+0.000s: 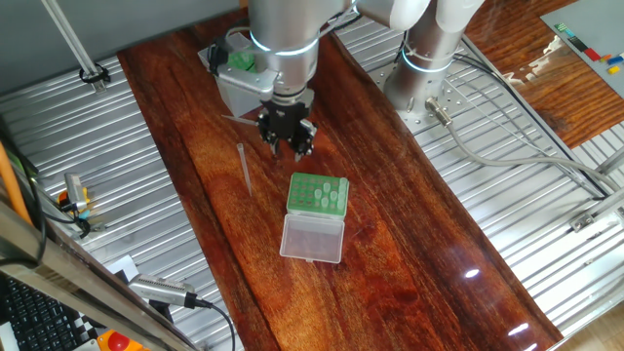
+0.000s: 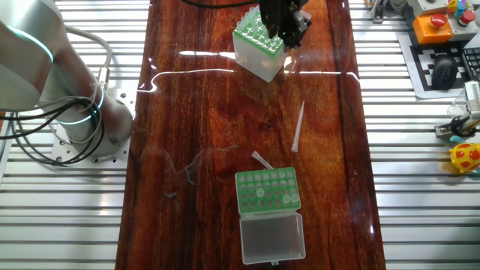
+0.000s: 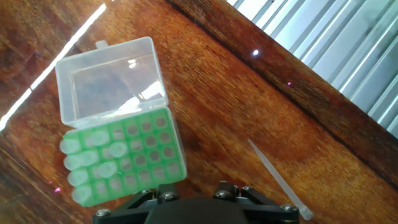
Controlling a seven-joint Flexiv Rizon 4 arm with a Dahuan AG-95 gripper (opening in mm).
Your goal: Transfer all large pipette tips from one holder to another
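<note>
The low green holder (image 1: 319, 194) lies mid-table with its clear lid (image 1: 312, 237) folded open. Several large pipette tips (image 3: 84, 163) stand in its holes along one side. One loose tip (image 1: 244, 167) lies flat on the wood beside it and shows again as the loose tip (image 3: 278, 180) in the hand view. A second tip (image 2: 262, 160) rests by the rack's corner. The taller translucent box (image 2: 258, 48) with a green top stands at the table's far end. My gripper (image 1: 287, 142) hangs between box and rack; its fingers are visible at the bottom of the hand view.
Ribbed metal panels (image 1: 507, 224) border the wooden board on both sides. The arm's base (image 2: 79, 124) with cables sits beside the board. Small tools and coloured items (image 2: 461, 142) lie on the opposite panel.
</note>
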